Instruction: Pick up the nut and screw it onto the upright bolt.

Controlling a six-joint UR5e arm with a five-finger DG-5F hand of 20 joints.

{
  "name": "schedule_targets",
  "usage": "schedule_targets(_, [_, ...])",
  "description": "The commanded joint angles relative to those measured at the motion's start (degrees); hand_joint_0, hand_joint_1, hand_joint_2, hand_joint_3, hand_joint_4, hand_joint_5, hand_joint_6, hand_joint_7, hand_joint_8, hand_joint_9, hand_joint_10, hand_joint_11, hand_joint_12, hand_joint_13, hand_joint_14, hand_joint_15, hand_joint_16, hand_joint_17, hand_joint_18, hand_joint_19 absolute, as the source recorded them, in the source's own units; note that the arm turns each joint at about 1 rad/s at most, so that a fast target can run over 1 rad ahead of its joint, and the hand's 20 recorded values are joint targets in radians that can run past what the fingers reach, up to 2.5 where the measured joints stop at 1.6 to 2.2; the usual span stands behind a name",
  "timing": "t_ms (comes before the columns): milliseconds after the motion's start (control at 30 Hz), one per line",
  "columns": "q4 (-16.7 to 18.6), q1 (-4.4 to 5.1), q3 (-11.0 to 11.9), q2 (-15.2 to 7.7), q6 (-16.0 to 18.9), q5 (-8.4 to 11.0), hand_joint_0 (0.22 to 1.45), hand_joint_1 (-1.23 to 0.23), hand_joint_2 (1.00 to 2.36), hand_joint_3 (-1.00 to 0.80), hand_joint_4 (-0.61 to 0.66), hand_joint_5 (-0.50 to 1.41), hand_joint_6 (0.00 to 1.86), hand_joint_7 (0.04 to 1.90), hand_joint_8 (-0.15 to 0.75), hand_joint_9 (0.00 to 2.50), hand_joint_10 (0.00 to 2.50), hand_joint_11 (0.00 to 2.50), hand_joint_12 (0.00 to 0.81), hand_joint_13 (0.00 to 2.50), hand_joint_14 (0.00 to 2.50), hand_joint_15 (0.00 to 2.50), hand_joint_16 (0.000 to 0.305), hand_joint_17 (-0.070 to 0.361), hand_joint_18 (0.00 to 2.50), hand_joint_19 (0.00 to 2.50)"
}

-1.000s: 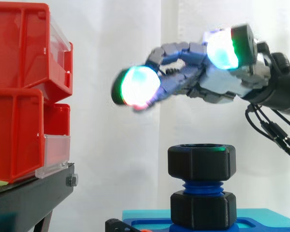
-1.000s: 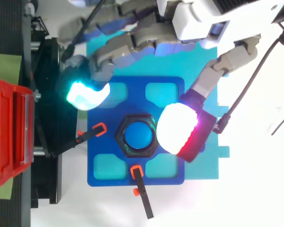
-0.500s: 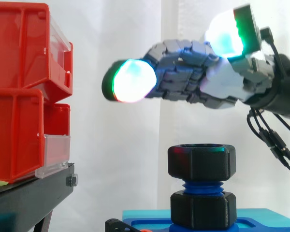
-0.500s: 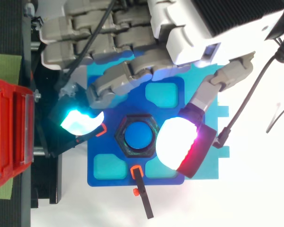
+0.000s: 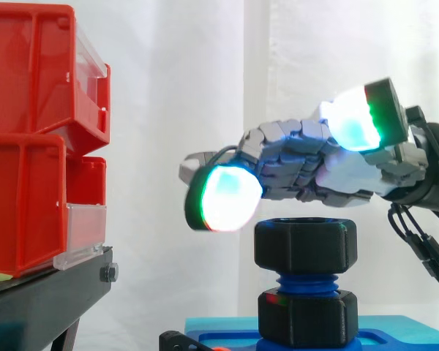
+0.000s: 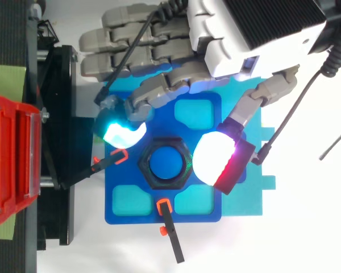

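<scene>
Standing at the left, the red bins sit stacked on a black stand, well apart from the work. Next we log the hand: it hovers just above the nut, spread wide and holding nothing. A blue fixture plate lies on a cyan base. The nut sits atop the upright bolt, with a band of blue thread showing between it and a lower nut down at the plate.

Progress, as we judge it: pick and placement are done and the nut looks started on the thread. Turning it down is left, with thread to go.

Side view gives us heights: the palm above the nut, the exposed thread, the lower nut. Top view adds the layout. A cyan fingertip pad is left of the nut and the thumb pad is right of it, both just beside, neither clearly touching. It also shows the bolt end inside the nut's bore, and orange-tipped clamps at the plate edges.
</scene>
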Motion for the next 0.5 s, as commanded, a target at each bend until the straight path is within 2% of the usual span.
schedule_targets(0, [1.12, -0.05, -0.73, 0.00, 0.06, 0.03, 0.45, -0.08, 1.00, -0.50, 0.19, -0.15, 0.50, 0.90, 0.185, 0.12, 0.00, 0.00, 0.312, 0.00, 0.00, 0.00, 0.045, 0.101, 0.00, 0.00])
schedule_targets(100, [1.38, -0.40, -0.73, 0.00, 0.06, -0.14, 0.45, -0.08, 1.00, -0.50, 0.19, -0.15, 0.50, 0.96, 0.188, 0.13, 0.00, 0.00, 0.313, 0.00, 0.00, 0.00, 0.045, 0.101, 0.00, 0.00])
schedule_targets(467, [1.38, -0.49, -0.73, 0.00, -0.03, -0.05, 0.46, -0.11, 1.00, -0.50, 0.21, -0.10, 0.50, 1.11, 0.217, 0.26, 0.00, 0.00, 0.315, 0.00, 0.00, 0.00, 0.043, 0.098, 0.00, 0.00])
